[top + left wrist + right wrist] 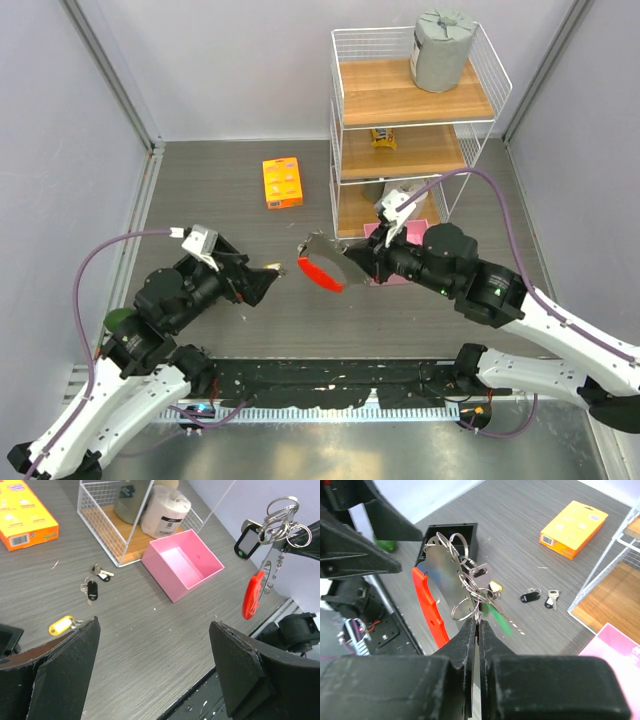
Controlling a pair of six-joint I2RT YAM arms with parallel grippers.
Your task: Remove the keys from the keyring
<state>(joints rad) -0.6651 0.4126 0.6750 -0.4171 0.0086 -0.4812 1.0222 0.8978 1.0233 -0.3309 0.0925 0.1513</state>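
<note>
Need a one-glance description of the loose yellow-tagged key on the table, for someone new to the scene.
Find the white wire shelf with the pink bin beside it; three loose keys lie on the grey table off its corner. The yellow-tagged key lies farthest from the shelf; its neighbours are a black-headed key and a small silvery key.

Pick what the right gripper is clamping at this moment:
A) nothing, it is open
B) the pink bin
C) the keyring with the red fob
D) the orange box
C: the right gripper is shut on the keyring, holding it up off the table.
</note>
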